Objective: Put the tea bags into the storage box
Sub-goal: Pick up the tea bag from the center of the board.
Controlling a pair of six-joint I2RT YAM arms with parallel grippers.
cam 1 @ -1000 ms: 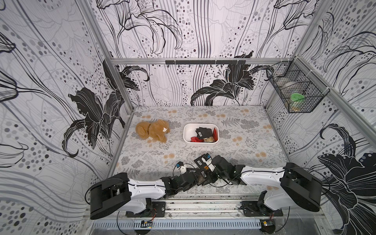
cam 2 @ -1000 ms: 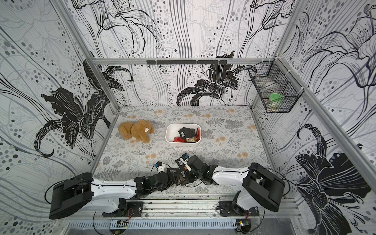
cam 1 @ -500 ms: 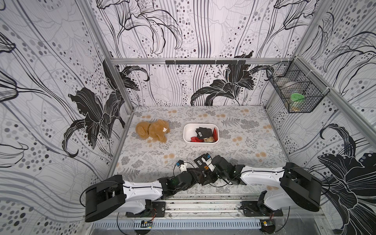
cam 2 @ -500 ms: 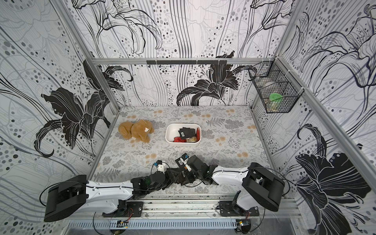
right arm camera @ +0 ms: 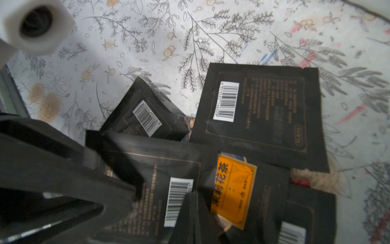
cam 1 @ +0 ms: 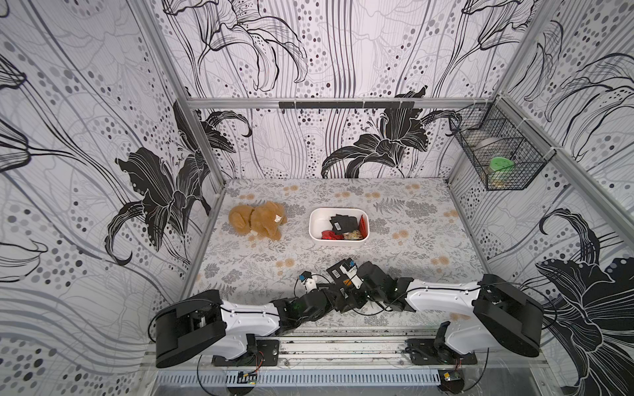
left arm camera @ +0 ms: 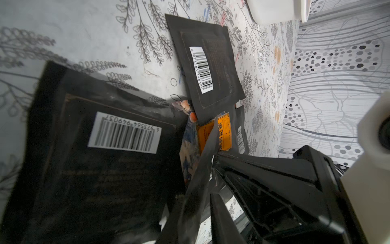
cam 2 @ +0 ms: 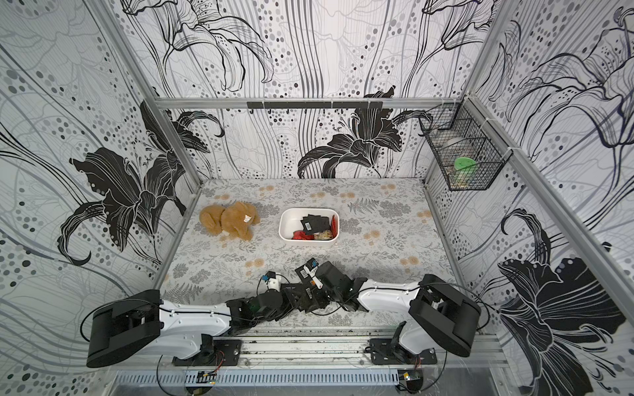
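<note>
The white storage box (cam 1: 338, 223) (cam 2: 308, 224) stands mid-table with several black and red tea bags (cam 1: 344, 224) in it. More tea bags (cam 1: 338, 274) lie heaped at the table's front, and both grippers meet there. My left gripper (left arm camera: 196, 200) (cam 1: 334, 298) straddles a black tea bag (left arm camera: 202, 160) standing on edge. One finger (left arm camera: 221, 215) shows with cloth visible between it and the bag, so the gripper is open; a big barcode sachet (left arm camera: 105, 147) hides the second finger. My right gripper (right arm camera: 193, 196) (cam 1: 353, 291) is shut, tips on the heap beside an orange-labelled sachet (right arm camera: 232, 190).
A brown plush toy (cam 1: 257, 223) lies left of the box. A black wire basket (cam 1: 497, 161) holding a green-lidded jar hangs on the right wall. Patterned walls enclose the table on three sides. A flat black sachet (right arm camera: 259, 114) lies at the heap's far edge.
The left gripper's jaws have drawn closer together around the upright tea bag, and the left arm has shifted a little at the heap. The right arm has stayed put.
</note>
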